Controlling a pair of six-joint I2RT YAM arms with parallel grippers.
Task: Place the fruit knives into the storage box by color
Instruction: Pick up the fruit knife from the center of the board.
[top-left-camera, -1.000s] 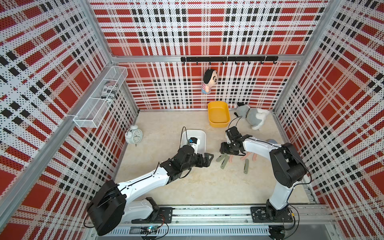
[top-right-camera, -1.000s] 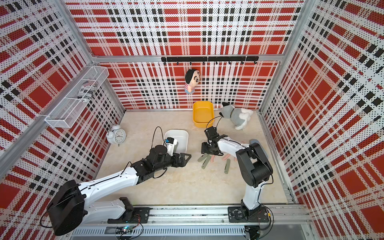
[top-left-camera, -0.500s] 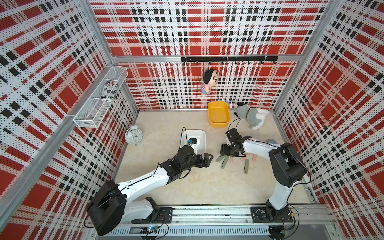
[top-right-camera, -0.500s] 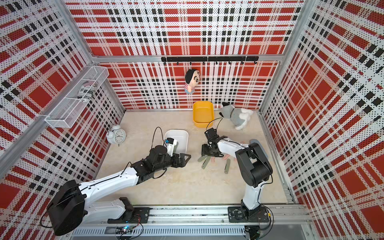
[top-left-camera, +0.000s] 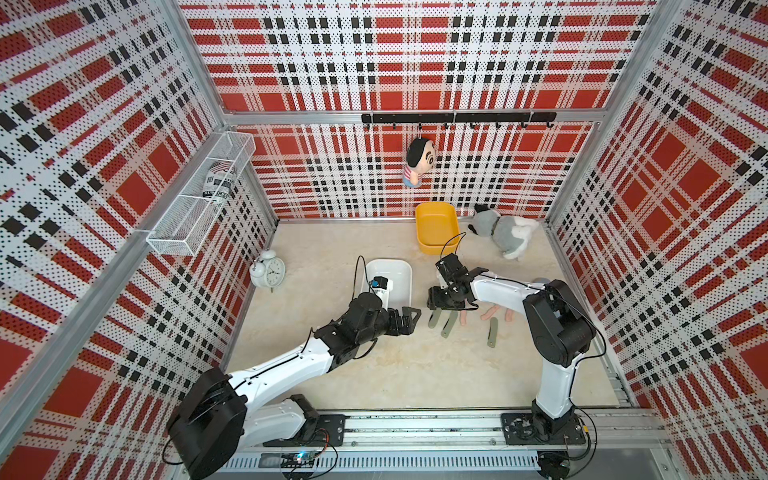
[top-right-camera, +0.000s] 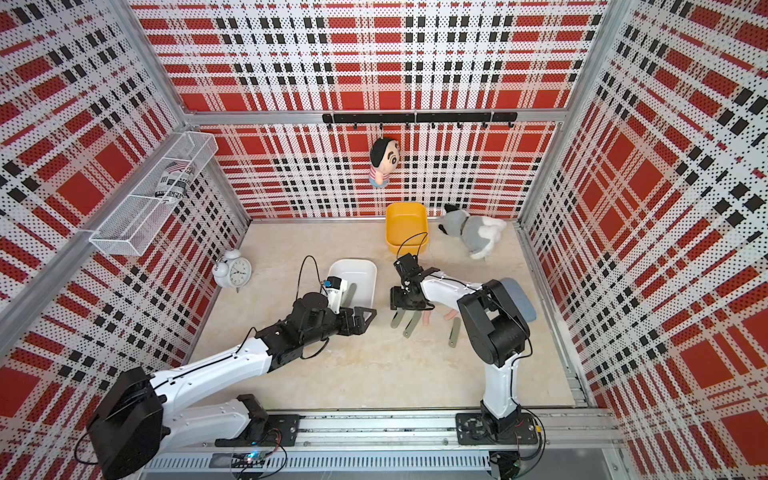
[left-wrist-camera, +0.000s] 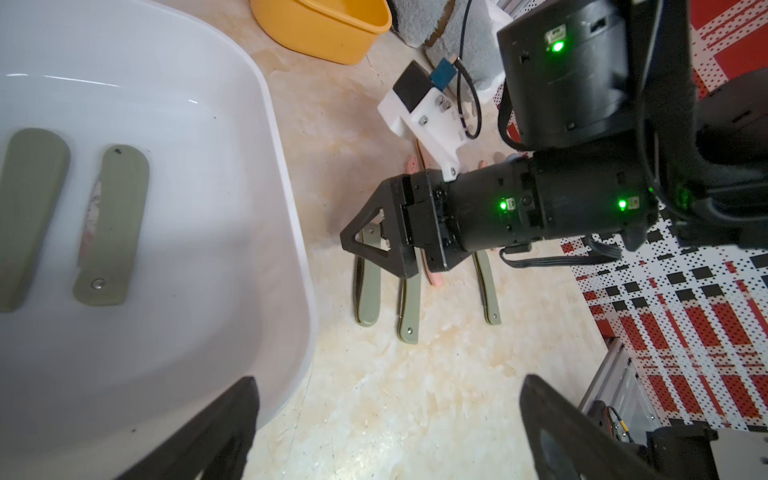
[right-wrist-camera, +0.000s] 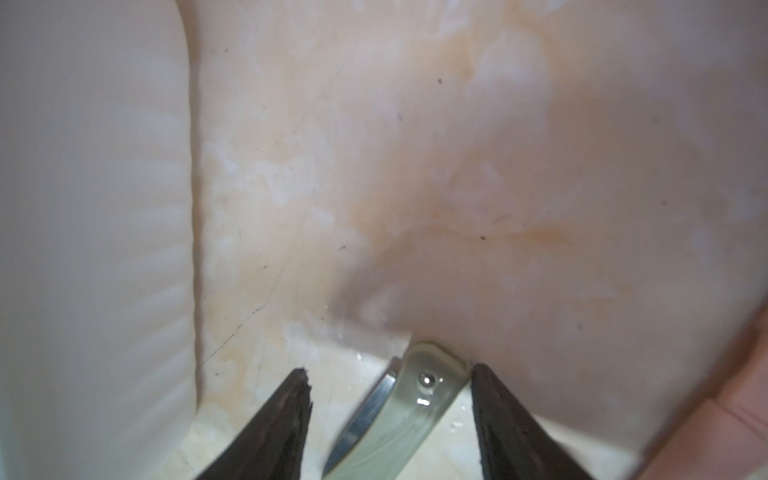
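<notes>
R gripper (right-wrist-camera: 390, 371) is low on the tabletop (top-left-camera: 374, 374), jaws part-open, straddling the end of a green knife (right-wrist-camera: 432, 386). One fingertip (right-wrist-camera: 482, 378) touches its edge, gap on the other side, so not clamped. L gripper (left-wrist-camera: 388, 382) has jaws wide w/ nothing btwn, just beside the white box (left-wrist-camera: 291, 208). 2 more green knives (left-wrist-camera: 112, 224) lie flat inside that box. Other green ones and pink knives (top-left-camera: 490, 312) lie loose on the table near the R arm. Yellow box (top-left-camera: 440, 248) is by the back wall.
</notes>
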